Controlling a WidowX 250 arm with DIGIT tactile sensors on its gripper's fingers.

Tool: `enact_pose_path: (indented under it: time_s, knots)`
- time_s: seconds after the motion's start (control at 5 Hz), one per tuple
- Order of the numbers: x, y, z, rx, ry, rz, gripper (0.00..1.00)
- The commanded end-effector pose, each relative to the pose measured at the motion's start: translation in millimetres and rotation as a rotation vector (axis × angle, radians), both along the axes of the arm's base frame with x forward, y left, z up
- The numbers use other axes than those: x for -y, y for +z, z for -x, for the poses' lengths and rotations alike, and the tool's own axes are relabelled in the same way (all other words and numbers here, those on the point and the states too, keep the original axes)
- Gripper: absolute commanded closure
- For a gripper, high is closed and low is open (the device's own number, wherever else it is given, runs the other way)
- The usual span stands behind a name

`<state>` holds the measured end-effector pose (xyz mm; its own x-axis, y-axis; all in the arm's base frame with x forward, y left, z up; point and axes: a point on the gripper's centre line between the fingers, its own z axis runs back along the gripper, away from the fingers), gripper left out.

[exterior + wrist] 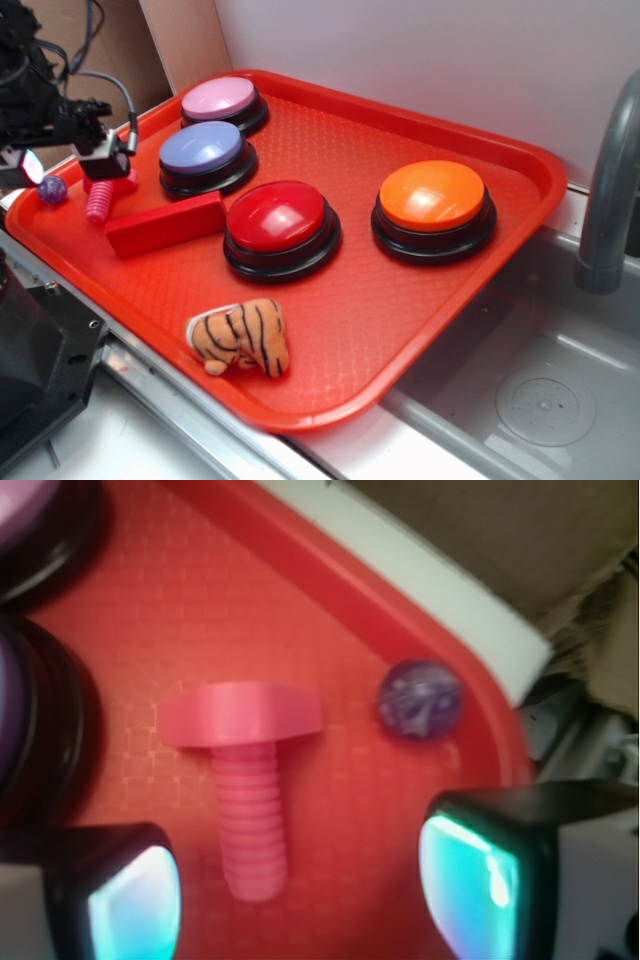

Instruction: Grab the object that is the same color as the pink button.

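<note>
Pink bolt (245,790) lies on tray (330,610); claw (300,880) open above.

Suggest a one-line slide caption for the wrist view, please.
Open hand poised over the pink bolt on the red tray, purple ball alongside.

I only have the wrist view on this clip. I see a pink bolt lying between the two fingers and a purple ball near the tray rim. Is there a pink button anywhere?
Observer: Yes, a pink button sits at the tray's far corner, behind a lavender-blue one.
Operator: Anything crowding the bolt?
Observer: A red block lies just beside the pink bolt, towards the red button.
Operator: What else is on the tray?
Observer: An orange button and a small toy tiger near the front edge.
</note>
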<state>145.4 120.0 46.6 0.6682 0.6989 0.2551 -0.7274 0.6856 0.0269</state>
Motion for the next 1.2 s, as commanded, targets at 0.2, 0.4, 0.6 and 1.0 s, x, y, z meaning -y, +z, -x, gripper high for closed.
enact_pose_path:
  time_s: [0.2,0.4,0.6,1.0]
  knots:
    - [-12,-27,-4,0.036,0.071,0.037,0.48]
    - [-13,-31,-3,0.043,0.063,0.049,1.0]
    - [-14,-32,-3,0.047,0.065,0.052,1.0]
    - [5,2,-15,-0.015,-0.05,0.138,1.0]
